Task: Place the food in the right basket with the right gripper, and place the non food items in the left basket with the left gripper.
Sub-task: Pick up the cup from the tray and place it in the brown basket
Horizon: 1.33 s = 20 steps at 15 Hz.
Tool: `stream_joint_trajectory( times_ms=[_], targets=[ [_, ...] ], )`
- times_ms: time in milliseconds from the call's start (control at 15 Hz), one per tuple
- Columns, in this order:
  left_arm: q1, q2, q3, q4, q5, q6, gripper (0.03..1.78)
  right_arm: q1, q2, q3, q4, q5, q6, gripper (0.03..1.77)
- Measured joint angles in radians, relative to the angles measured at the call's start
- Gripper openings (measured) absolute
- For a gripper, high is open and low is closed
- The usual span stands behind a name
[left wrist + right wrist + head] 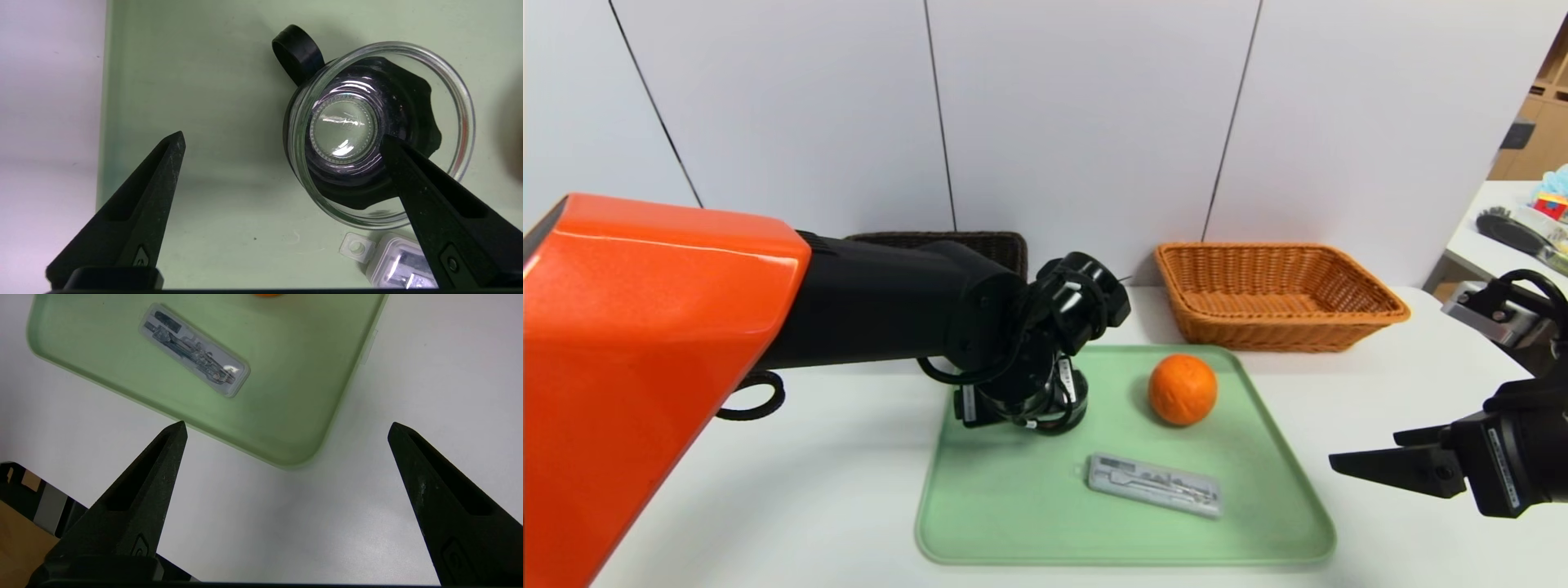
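Observation:
Over the green tray my left arm points down at a slant and hides the cup in the head view. In the left wrist view my left gripper is open. One finger is over the mouth of the clear glass cup with its black holder, and the other is outside it over bare tray. The orange and the flat grey case lie on the tray. My right gripper hangs open over the table, right of the tray's near corner, holding nothing. The orange-tan basket stands behind the tray; the dark basket is half hidden by my left arm.
The cup's black handle points away from the left gripper's fingers. The case lies close to the cup. A side table with clutter stands at the far right. A white wall rises just behind the baskets.

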Motion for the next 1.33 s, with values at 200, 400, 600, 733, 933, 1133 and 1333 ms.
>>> stream_joint_trajectory(
  times_ms=[200, 400, 600, 733, 933, 1133, 1333],
  targets=[
    [0.0, 0.009, -0.002, 0.0, -0.001, 0.0, 1.69, -0.001, -0.007, 0.005, 0.0, 0.001, 0.002, 1.7],
    [0.001, 0.009, -0.002, 0.005, -0.005, 0.0, 1.45, -0.002, -0.011, 0.005, 0.0, 0.001, 0.002, 1.7],
    [0.0, 0.003, -0.002, 0.005, -0.005, 0.004, 1.02, -0.002, -0.014, 0.005, -0.003, 0.0, 0.009, 1.7],
    [0.0, 0.0, -0.002, 0.005, -0.007, 0.003, 0.82, -0.002, -0.014, 0.005, -0.003, 0.0, 0.008, 1.7],
    [0.0, 0.0, -0.003, 0.003, -0.009, 0.004, 0.08, -0.002, -0.015, 0.005, -0.003, 0.0, 0.008, 1.7],
    [0.0, -0.001, -0.002, 0.005, -0.009, 0.004, 0.08, -0.002, -0.017, 0.005, -0.003, 0.0, 0.008, 1.7],
    [0.0, -0.011, -0.001, 0.009, -0.01, 0.004, 0.08, -0.002, -0.018, 0.005, -0.003, 0.001, 0.01, 1.7]
  ],
)
